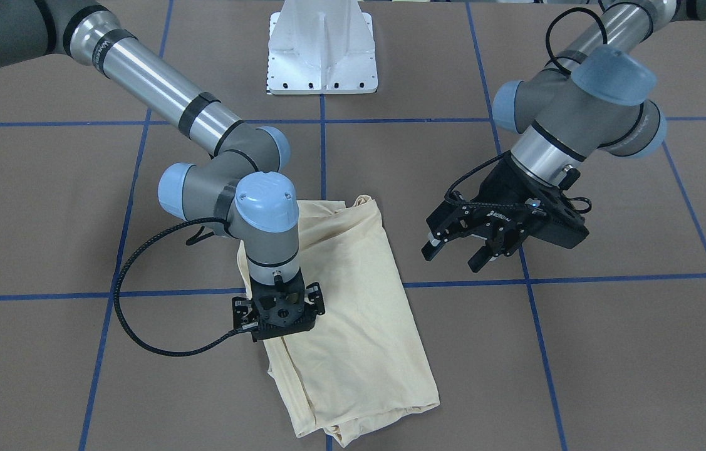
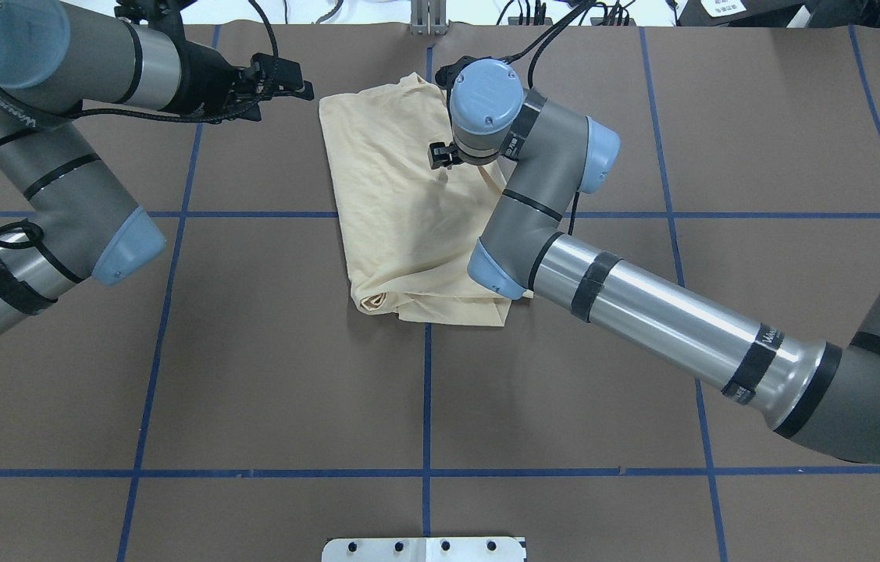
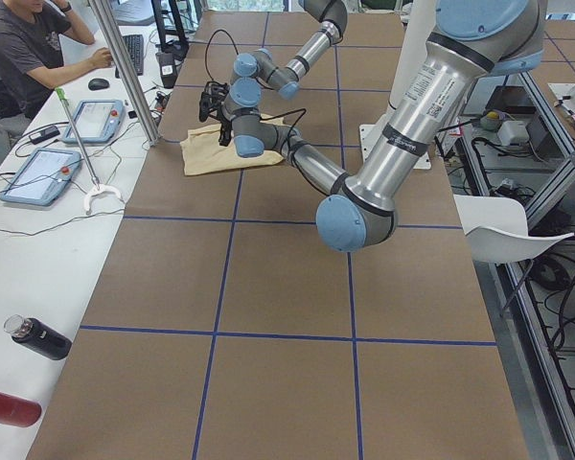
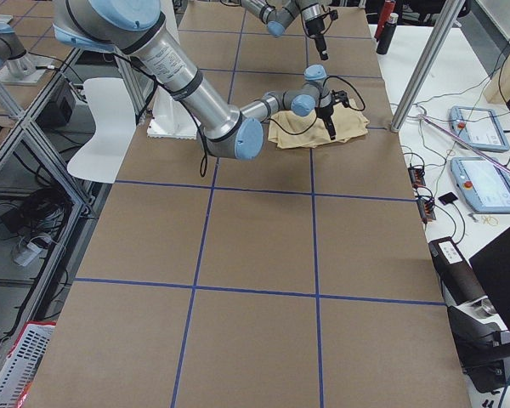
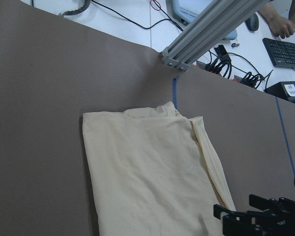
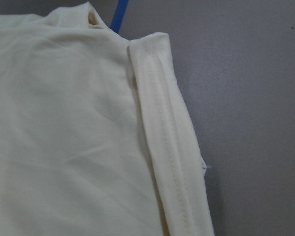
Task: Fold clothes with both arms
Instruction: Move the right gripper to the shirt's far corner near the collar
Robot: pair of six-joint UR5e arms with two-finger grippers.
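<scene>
The pale cream-yellow shirt (image 1: 353, 313) lies folded in a long rectangle on the brown table, also seen in the overhead view (image 2: 400, 211) and both wrist views (image 5: 147, 172) (image 6: 64, 137). No print shows. My right gripper (image 1: 279, 319) points straight down over the shirt's edge on my right side. Its links look spread open and its fingertips are hidden under its body. It also shows in the overhead view (image 2: 443, 156). My left gripper (image 1: 451, 258) is open and empty. It hovers above bare table beside the shirt on my left side (image 2: 283, 82).
The white pedestal base (image 1: 322, 56) stands at the robot's side of the table. Blue tape lines (image 2: 427, 390) grid the brown surface. An aluminium post (image 5: 211, 29) rises at the far edge behind the shirt. An operator (image 3: 29, 48), tablets and bottles (image 3: 38, 337) are on the side bench.
</scene>
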